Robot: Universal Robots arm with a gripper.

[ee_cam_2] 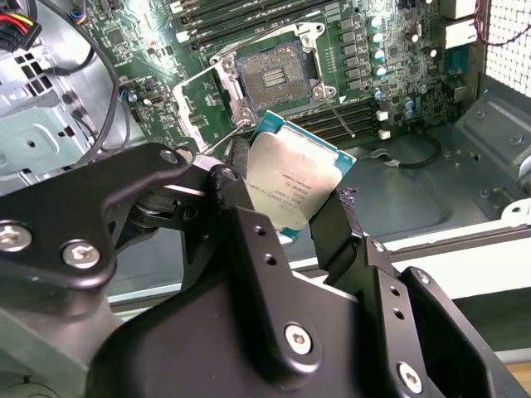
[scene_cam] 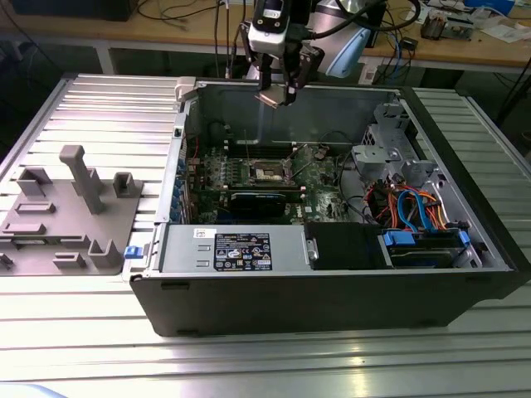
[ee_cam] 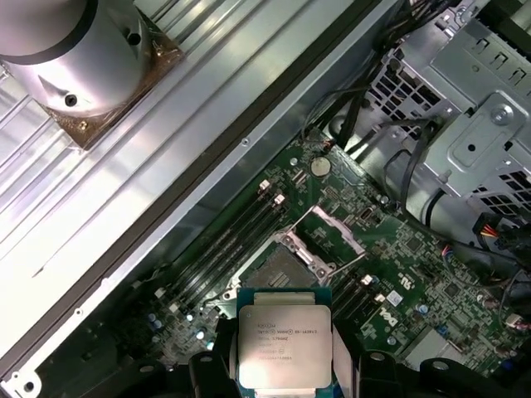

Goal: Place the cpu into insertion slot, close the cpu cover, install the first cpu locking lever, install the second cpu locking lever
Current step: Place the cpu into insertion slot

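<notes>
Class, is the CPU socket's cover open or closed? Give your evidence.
Open: in the second wrist view the cpu cover is swung aside, leaving the insertion slot bare; the claw holds the cpu.

Found several lines of fine dark print on the lid of the cpu point(ee_cam: 284, 344), clamped between the fingers of the gripper point(ee_cam_2: 290, 199); partly legible in the first wrist view. Found a black label point(scene_cam: 242, 251) with white panels on the grey metal housing point(scene_cam: 181, 249), well apart from the gripper and lower than it in the exterior view; print too small to read. Found white markings on the green motherboard point(ee_cam: 415, 274) beneath the gripper; none legible.
</notes>
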